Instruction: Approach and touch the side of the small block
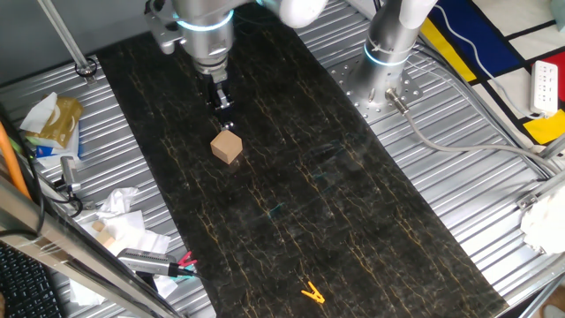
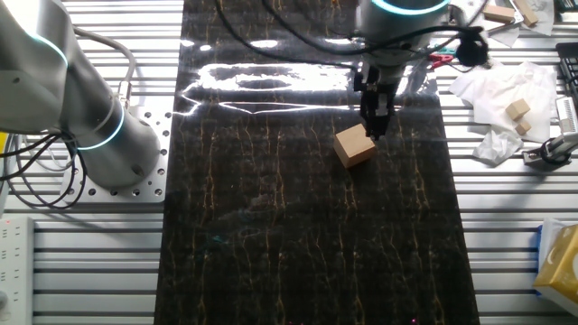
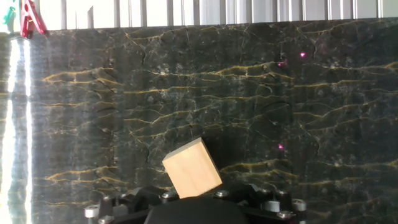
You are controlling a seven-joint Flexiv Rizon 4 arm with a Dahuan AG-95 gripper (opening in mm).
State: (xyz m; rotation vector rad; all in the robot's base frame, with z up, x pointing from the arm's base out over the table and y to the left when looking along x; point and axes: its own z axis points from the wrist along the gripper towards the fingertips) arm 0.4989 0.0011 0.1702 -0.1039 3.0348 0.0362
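Observation:
The small block (image 1: 227,147) is a plain light-brown wooden cube on the dark marbled mat (image 1: 335,203), turned a little askew. It also shows in the other fixed view (image 2: 354,145) and in the hand view (image 3: 191,168). My gripper (image 1: 224,113) hangs just behind the block, fingers together and pointing down, tips close to the block's far upper edge (image 2: 373,128). I cannot tell whether they touch it. In the hand view the dark gripper body (image 3: 199,213) hides the block's lower edge.
A yellow-orange clip (image 1: 312,292) lies near the mat's front end. Crumpled paper with tiny pale blocks (image 1: 115,225) and tools sit left of the mat. A second arm's base (image 1: 388,53) stands at the right. A red clip (image 3: 28,22) lies beyond the mat.

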